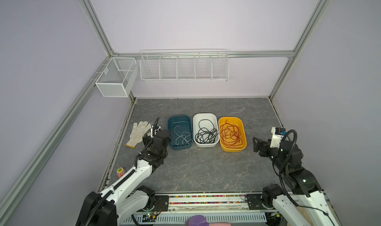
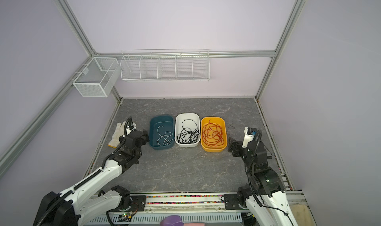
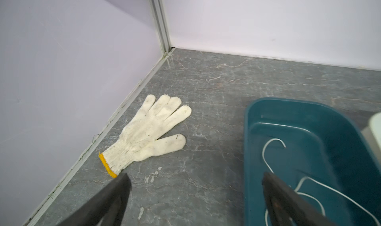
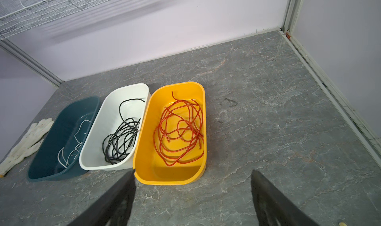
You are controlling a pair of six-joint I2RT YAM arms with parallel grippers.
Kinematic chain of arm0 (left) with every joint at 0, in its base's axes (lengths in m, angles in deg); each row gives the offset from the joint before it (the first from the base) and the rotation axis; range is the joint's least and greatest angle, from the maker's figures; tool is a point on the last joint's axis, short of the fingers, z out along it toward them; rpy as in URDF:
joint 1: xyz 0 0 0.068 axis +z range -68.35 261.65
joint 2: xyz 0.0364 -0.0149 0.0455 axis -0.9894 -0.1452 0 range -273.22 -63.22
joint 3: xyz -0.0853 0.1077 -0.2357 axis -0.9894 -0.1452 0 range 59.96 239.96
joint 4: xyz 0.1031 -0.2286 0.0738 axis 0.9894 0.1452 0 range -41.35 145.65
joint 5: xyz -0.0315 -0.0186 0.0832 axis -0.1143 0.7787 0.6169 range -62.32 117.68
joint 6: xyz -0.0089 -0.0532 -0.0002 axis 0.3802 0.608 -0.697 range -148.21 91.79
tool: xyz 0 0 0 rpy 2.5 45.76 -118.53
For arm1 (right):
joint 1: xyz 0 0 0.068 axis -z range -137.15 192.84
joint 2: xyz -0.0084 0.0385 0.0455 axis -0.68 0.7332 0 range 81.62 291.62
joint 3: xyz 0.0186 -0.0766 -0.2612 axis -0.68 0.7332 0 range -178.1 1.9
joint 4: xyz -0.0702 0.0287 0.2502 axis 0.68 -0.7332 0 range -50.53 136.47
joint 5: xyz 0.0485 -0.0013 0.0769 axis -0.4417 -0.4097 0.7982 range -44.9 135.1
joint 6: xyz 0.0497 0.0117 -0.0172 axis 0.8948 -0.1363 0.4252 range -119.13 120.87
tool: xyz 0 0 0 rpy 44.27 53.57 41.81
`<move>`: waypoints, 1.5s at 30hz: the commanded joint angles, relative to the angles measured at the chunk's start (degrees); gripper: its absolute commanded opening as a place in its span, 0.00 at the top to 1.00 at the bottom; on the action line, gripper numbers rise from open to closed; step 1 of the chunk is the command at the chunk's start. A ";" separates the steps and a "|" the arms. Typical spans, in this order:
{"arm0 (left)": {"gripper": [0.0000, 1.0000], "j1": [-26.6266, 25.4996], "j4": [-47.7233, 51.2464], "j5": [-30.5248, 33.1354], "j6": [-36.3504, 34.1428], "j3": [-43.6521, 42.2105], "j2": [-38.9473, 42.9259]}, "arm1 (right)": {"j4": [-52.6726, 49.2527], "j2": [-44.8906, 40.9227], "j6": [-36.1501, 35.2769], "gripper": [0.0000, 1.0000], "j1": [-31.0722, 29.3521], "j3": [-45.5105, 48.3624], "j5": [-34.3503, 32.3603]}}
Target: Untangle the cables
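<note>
Since the white cable [image 1: 182, 136] lies in the blue bin [image 1: 178, 116], the black cables [image 1: 206, 135] in the white bin [image 1: 205, 114] and the red cables [image 1: 231, 135] in the yellow bin [image 1: 233, 150], separating looks finished. Your left claw [image 3: 194, 176] and right claw [image 4: 193, 171] gape wide, empty; you probably need only draw back.

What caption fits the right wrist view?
Open right fingers facing white cables in teal bin, black cables in white bin, red cables in yellow bin.
</note>
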 commanded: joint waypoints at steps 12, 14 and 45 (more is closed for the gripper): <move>0.01 9.58 -37.18 -1.05 -14.24 -8.58 -14.43 | 5.21 -1.53 1.60 0.12 -0.34 3.80 -0.88; 0.01 9.93 -38.49 -2.27 -15.92 -7.98 -16.21 | 6.47 -1.48 1.46 0.12 -0.30 4.93 -0.91; 0.01 19.12 -48.56 -21.16 -13.57 -7.48 -26.99 | 51.30 15.91 -10.61 0.12 2.29 22.81 -19.10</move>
